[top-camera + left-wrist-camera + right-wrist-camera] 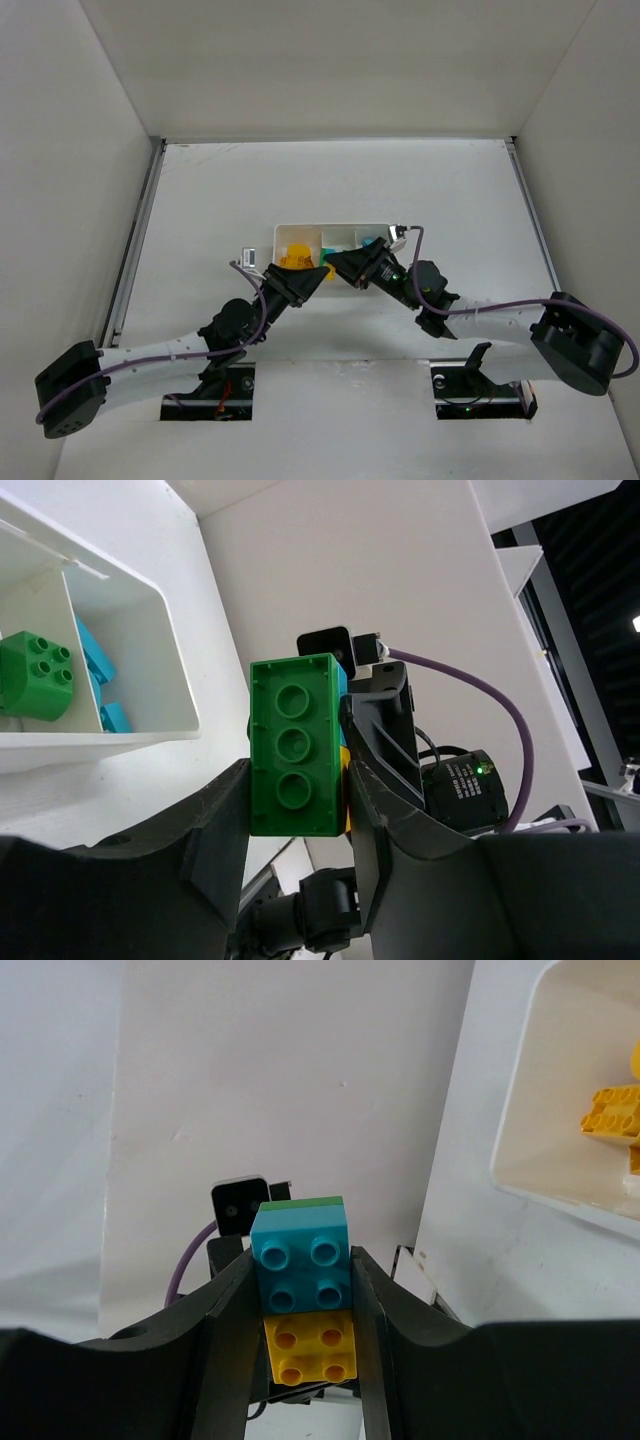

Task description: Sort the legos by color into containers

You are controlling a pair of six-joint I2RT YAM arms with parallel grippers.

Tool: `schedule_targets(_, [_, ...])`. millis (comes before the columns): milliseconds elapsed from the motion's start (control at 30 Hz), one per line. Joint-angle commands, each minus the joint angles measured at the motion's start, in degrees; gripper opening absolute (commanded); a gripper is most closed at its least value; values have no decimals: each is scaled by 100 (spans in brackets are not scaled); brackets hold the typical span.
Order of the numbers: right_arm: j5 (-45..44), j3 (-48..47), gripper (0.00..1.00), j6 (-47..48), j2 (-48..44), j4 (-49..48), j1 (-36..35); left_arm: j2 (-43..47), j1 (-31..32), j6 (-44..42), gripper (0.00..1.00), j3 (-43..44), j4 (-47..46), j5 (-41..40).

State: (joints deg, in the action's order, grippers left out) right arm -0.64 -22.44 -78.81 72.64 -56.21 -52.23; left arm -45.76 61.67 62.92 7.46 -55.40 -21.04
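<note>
A joined stack of legos hangs between both grippers in front of the white tray (340, 227). My left gripper (298, 780) is shut on the stack's long green brick (297, 745). My right gripper (305, 1290) is shut on the cyan brick (300, 1258) and the yellow brick (310, 1345) stuck to it. In the top view the left gripper (312, 280) and right gripper (345, 268) meet tip to tip. The tray (130, 740) holds a green brick (35, 675) in one compartment and cyan bricks (95, 660) in the one beside it. Yellow bricks (610, 1110) lie in another compartment.
White enclosure walls stand left, right and behind the table. A metal rail (130, 250) runs along the left edge. Two cut-outs (205, 392) (470, 390) sit at the near edge by the arm bases. The right arm's purple cable (470, 695) loops close behind the stack.
</note>
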Motion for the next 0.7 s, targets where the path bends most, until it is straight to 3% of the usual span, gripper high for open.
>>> schedule_targets(0, [-111,11,35,128,-48,-216,-55,225,69,28,26,1,-332,161])
schedule_targets(333, [20,196,36,646,-821,671,287,998,-317,-25,20,1,538,293])
schedule_targets(567, [187,213,36,1076,-1094,1207,551,946,-555,19,20,9,635,495])
schedule_targets(667, [144,126,36,1463,-1278,1935,762,955,-599,-7,20,44,705,565])
